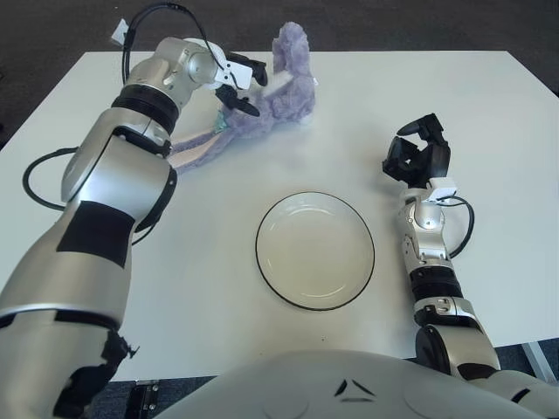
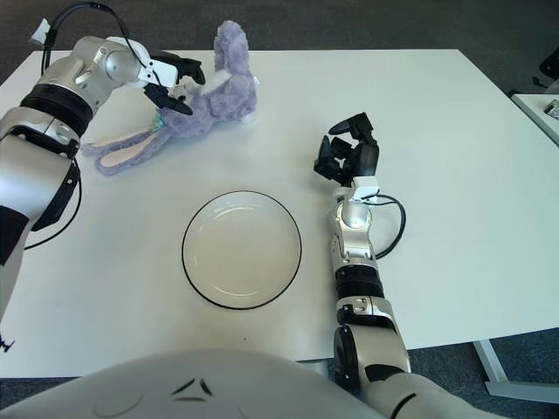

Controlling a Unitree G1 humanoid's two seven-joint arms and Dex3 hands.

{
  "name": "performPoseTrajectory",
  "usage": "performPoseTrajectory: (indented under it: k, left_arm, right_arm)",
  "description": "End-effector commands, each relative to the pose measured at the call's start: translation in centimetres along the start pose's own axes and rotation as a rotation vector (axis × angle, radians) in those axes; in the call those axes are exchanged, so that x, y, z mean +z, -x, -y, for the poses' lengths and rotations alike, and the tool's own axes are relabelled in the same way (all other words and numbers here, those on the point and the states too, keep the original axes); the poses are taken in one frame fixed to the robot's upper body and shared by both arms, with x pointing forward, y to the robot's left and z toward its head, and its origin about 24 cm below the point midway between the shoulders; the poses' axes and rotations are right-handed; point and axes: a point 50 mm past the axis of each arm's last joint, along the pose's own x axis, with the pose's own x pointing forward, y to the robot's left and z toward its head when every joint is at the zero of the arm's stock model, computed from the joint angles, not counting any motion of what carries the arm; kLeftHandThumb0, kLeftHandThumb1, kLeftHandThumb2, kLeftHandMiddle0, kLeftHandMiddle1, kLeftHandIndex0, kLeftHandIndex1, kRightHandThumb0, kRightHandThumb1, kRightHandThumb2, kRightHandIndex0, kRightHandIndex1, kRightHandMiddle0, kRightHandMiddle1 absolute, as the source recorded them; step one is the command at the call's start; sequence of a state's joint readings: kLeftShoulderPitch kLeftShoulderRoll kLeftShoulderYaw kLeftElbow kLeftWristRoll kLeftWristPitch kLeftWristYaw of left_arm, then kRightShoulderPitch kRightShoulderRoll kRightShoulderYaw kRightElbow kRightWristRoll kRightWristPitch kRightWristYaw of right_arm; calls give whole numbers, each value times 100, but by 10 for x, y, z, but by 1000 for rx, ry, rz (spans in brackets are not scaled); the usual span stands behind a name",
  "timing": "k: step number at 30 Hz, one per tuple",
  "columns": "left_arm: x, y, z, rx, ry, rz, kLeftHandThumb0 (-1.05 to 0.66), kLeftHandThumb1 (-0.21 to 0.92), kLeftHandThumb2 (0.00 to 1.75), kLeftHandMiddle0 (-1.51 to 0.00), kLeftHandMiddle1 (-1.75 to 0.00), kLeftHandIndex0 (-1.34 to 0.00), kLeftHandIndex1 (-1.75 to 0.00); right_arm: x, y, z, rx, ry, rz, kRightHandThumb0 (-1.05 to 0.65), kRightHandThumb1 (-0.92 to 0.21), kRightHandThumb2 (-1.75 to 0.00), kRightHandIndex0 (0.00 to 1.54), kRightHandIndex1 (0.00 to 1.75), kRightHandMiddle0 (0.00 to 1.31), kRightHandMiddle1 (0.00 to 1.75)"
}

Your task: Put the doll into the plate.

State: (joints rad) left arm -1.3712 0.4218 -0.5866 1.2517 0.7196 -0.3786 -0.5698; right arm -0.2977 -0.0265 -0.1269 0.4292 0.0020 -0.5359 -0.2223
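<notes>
The doll [image 1: 281, 94] is a purple plush rabbit lying at the far middle of the white table, its long ears [image 1: 196, 148] trailing to the left. My left hand [image 1: 239, 85] reaches in from the left at the doll's side. Its fingers [image 1: 247, 65] are spread over the doll, not closed on it. The plate [image 1: 272, 271] is white with a dark rim, empty, at the table's front middle. My right hand [image 1: 417, 150] shows to the right of the plate, fingers loosely bent and holding nothing.
The white table [image 1: 489, 113] runs to its edges on all sides, with dark floor beyond. A black cable [image 1: 35, 188] loops beside my left arm. A second table edge [image 2: 537, 109] shows at the far right.
</notes>
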Motion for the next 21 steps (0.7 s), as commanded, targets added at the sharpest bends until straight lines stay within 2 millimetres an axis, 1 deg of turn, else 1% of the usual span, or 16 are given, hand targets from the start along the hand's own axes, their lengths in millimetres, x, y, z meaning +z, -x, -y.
performPoseTrajectory:
  k: [1, 4, 9, 12, 15, 18, 21]
  left_arm:
    - [3, 2, -9, -35, -55, -41, -68, 83, 45, -16, -63, 0, -42]
    - [2, 1, -8, -47, -81, -62, -67, 81, 46, -18, -66, 0, -36]
    - [3, -1, -7, -50, -114, -80, -67, 79, 50, -16, -72, 0, -27]
    - [3, -4, -2, -42, -140, -99, -67, 78, 51, -15, -72, 0, -23]
    - [0, -9, 7, -29, -149, -128, -72, 80, 52, -14, -72, 0, -17]
    - [-1, -10, 6, -1, -146, -146, -76, 85, 47, -17, -72, 0, -12]
    - [-1, -11, 6, 46, -147, -159, -77, 86, 45, -20, -74, 0, -8]
  right_arm:
    - [-44, 51, 11, -47, 26, -223, -46, -39, -123, 128, 175, 56, 175]
    - [-43, 52, 11, -49, 24, -223, -46, -38, -124, 128, 175, 56, 175]
    - [-43, 52, 11, -52, 21, -225, -47, -37, -125, 129, 175, 58, 175]
    - [-43, 52, 11, -57, 15, -224, -47, -37, -126, 128, 175, 58, 175]
    - [-43, 53, 11, -60, 14, -223, -47, -37, -126, 128, 175, 58, 175]
    - [-43, 53, 12, -59, 19, -222, -47, -37, -126, 128, 175, 58, 175]
    - [-43, 53, 13, -59, 25, -222, -47, -37, -126, 129, 175, 58, 175]
